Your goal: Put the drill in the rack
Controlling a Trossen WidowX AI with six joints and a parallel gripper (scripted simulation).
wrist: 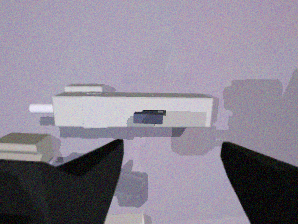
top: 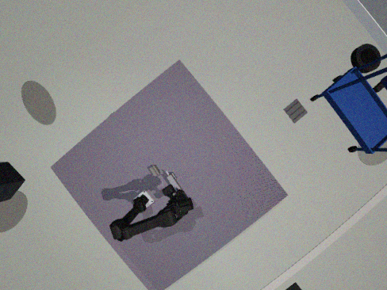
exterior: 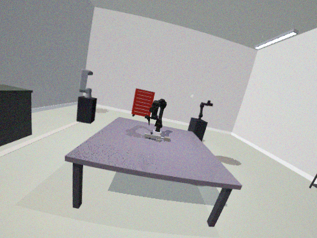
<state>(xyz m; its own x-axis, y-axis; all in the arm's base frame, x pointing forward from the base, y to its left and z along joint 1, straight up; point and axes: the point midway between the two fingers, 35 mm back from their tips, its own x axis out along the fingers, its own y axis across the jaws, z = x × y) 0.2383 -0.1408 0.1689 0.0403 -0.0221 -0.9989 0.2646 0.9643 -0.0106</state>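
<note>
The gripper (top: 168, 191) (exterior: 149, 122) (wrist: 172, 147) stands about two-thirds open, holding nothing, over the purple table (top: 178, 119) (exterior: 146, 156). Just ahead of its fingertips in the wrist view lies a long white block (top: 174, 181) (exterior: 152, 136) (wrist: 95, 108). A pale rod (wrist: 41, 108) (probably the drill) pokes from its left end there; a small dark blue piece (wrist: 148, 118) sits at its front.
</note>
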